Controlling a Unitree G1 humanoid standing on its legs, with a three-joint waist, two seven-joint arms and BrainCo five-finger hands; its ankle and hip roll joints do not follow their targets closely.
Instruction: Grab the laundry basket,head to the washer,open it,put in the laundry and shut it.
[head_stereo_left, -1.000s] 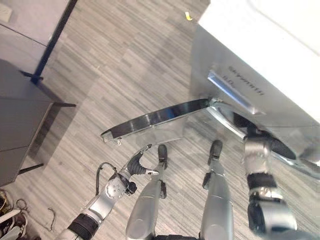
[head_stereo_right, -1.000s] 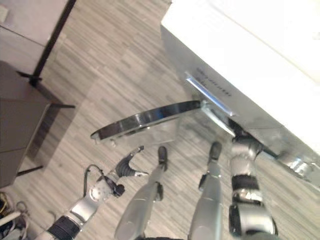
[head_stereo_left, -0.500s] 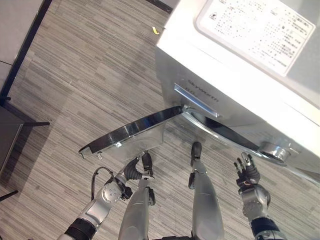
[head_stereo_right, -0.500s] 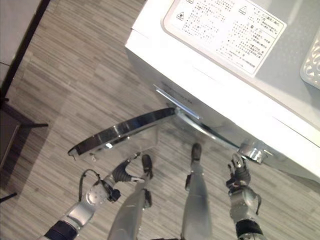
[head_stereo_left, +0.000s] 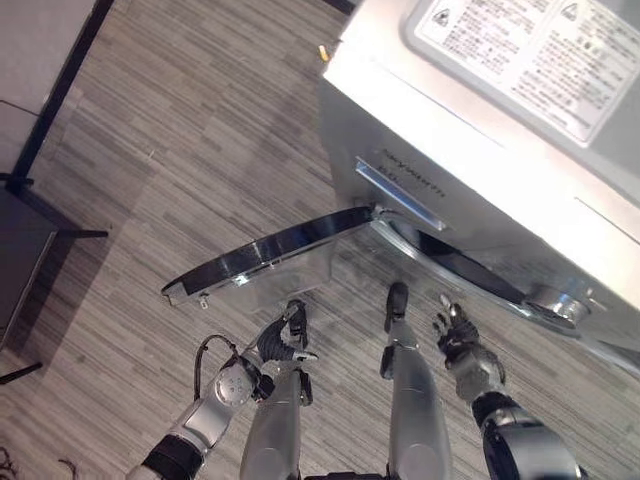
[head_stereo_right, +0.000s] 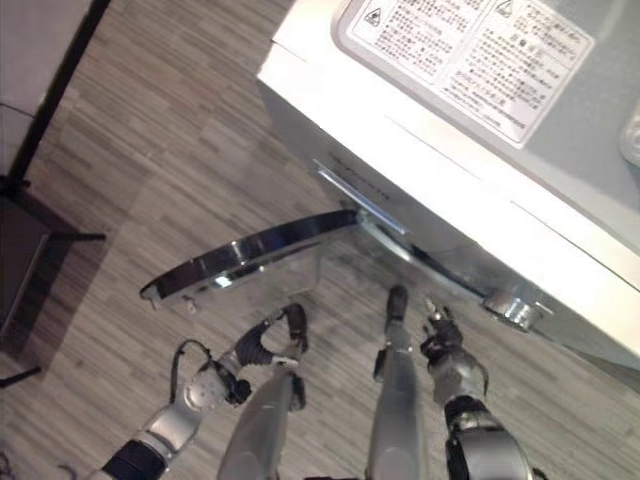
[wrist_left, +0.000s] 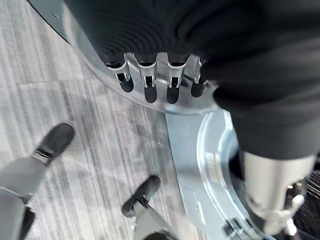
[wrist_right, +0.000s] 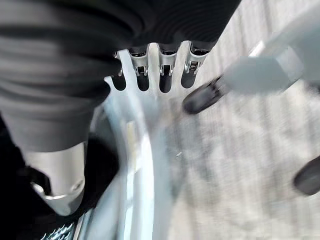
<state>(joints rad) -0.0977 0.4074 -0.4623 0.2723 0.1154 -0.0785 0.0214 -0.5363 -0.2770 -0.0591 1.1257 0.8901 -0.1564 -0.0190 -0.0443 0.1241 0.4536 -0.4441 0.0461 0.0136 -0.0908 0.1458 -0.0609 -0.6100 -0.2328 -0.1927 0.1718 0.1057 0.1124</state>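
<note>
Washer (head_stereo_left: 520, 140), a white front-loading machine, stands at the upper right in the head views, with a printed label sheet (head_stereo_right: 462, 45) on its top. Its round door (head_stereo_left: 265, 258), dark glass in a chrome rim, is swung wide open and juts out to the robot's left, hinged by the drum opening (head_stereo_left: 455, 272), which shows as a dark slit ringed in chrome. A narrow silver panel (head_stereo_left: 398, 193) sits on the front just above the hinge.

The left hand (head_stereo_left: 278, 340) hangs low beneath the open door, apart from it, its fingers (wrist_left: 150, 90) loosely spread and holding nothing. The right hand (head_stereo_left: 458, 338) hovers just below the drum opening, near its chrome rim, its fingers (wrist_right: 150, 75) likewise splayed and empty.

Grey wood-plank floor (head_stereo_left: 200, 130) spreads around the machine. A small yellow scrap (head_stereo_left: 323, 52) lies on it near the washer's far corner, and a dark table leg (head_stereo_left: 60, 100) crosses the upper left.
</note>
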